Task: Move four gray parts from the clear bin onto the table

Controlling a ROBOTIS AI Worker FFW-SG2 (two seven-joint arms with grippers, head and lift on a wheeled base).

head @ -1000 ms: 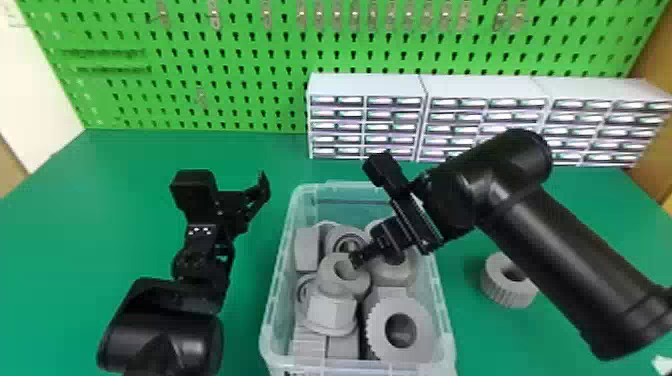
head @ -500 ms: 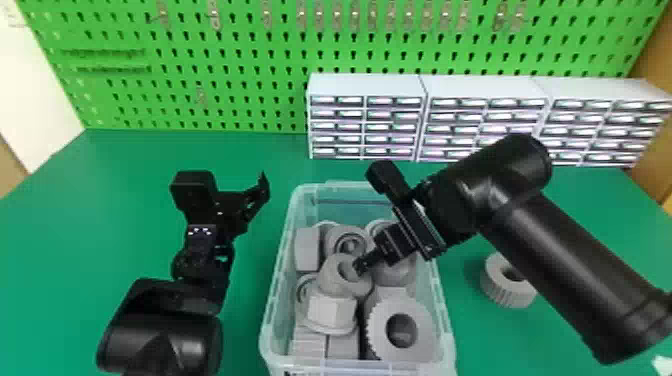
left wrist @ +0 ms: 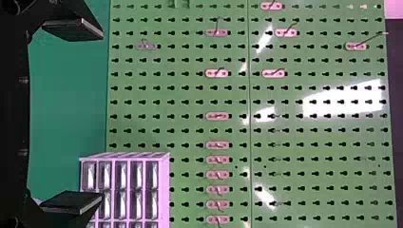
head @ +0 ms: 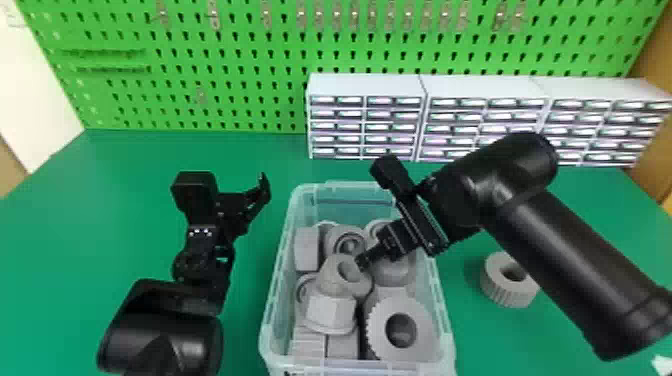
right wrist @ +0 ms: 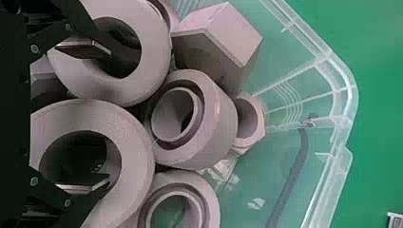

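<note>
Over the left side of the green table (head: pixel 115 190), the left gripper (head: pixel 263 189) is hovering, its fingers (left wrist: pixel 71 28) standing wide apart and empty. Just right of it, the clear bin (head: pixel 275 300) is holding a jumble of gray parts (head: pixel 400 325). Coming in from the right, the right gripper (head: pixel 362 262) is dipping among them, fingers well spread: one is sitting at the hole of a thick ring (right wrist: pixel 157 52), the other at the hole of a neighboring ring (right wrist: pixel 138 152). Whether either finger is touching, I can't tell. Farther right, one ribbed gray ring (head: pixel 500 290) is lying on the table.
</note>
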